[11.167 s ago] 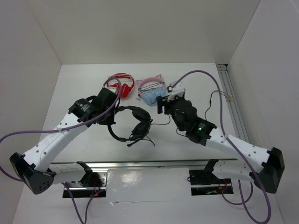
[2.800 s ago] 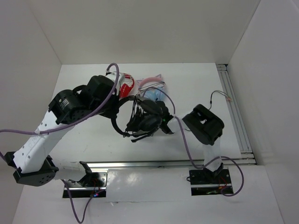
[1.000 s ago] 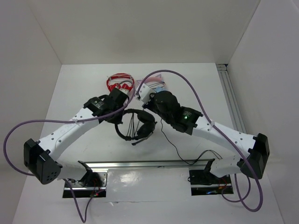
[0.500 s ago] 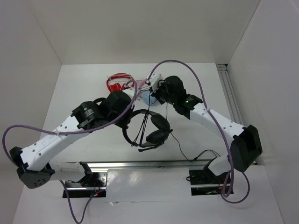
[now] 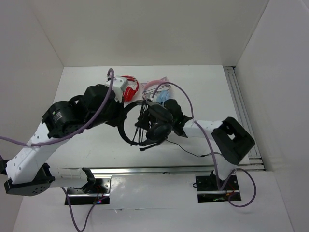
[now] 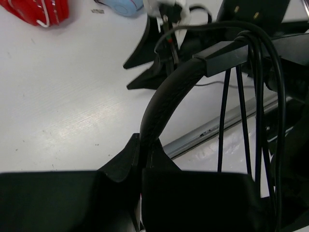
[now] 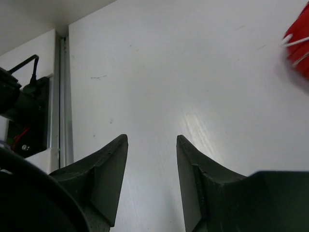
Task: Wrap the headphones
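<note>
White table (image 5: 205, 82), plain white walls (image 5: 145, 34) on three sides, aluminium rail (image 5: 145, 170) along near edge.

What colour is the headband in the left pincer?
Black. The headband shows best in the left wrist view.

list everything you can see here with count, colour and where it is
black headphones: 1, black, held over the table's middle by the headband
cable: 1, black, strands looped across the headband, tail trailing on the table
red-and-white headphones: 1, red and white, back of the table
light-blue headphones: 1, light blue and pink, right of the red pair
table: 1, white
rail: 1, silver, table's right edge
left gripper: 1, black, shut on the headband
right gripper: 1, black, open, empty, by the earcups
</note>
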Controlling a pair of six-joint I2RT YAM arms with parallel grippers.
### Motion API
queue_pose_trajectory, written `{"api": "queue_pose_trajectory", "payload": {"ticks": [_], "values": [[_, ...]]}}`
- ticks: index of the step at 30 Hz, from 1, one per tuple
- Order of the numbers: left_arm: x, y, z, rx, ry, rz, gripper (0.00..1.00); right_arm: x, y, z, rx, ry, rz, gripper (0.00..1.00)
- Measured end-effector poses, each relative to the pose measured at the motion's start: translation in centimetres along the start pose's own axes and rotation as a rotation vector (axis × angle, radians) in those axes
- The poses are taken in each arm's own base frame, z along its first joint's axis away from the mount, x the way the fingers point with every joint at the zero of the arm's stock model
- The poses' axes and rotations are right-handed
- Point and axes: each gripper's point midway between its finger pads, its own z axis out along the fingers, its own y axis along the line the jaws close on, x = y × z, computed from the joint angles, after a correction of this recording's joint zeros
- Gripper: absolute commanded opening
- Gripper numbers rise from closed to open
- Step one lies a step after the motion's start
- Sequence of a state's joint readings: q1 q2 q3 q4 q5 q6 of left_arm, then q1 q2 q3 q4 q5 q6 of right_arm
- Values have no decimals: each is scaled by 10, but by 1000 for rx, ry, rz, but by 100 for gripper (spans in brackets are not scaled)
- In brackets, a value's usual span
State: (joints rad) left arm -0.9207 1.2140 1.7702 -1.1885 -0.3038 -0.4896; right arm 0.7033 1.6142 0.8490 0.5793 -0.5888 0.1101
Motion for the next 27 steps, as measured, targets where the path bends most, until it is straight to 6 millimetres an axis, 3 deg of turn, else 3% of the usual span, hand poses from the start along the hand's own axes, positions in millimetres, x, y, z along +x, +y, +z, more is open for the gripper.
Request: {"api": "queue_pose_trajectory", "payload": {"ticks": [5, 9, 10, 11, 14, 16, 18, 20, 23, 27], "values": [[-23, 23, -33, -104, -91, -113, 0, 64, -2, 14, -39, 42, 163, 51], [-43, 57, -52, -238, -189, -231, 0, 102, 5, 4, -48, 68, 251, 47], [-47, 69, -54, -280, -210, -262, 0, 108, 7, 0, -48, 70, 265, 41], [-50, 79, -55, -318, -222, -286, 0, 113, 10, -4, -50, 69, 271, 29], [-61, 108, -50, -418, -246, -348, 0, 128, 19, -16, -51, 79, 298, 21], [-66, 124, -39, -459, -237, -382, 0, 138, 25, -23, -49, 95, 311, 1], [-73, 142, -25, -500, -222, -412, 0, 146, 34, -30, -46, 112, 318, 0], [-77, 160, -7, -532, -198, -447, 0, 146, 44, -37, -38, 113, 309, 0], [-77, 187, 16, -581, -167, -485, 0, 127, 62, -42, -18, 78, 249, 0], [-57, 221, 38, -660, -106, -534, 0, 70, 117, -48, -60, -32, 107, 0]]}}
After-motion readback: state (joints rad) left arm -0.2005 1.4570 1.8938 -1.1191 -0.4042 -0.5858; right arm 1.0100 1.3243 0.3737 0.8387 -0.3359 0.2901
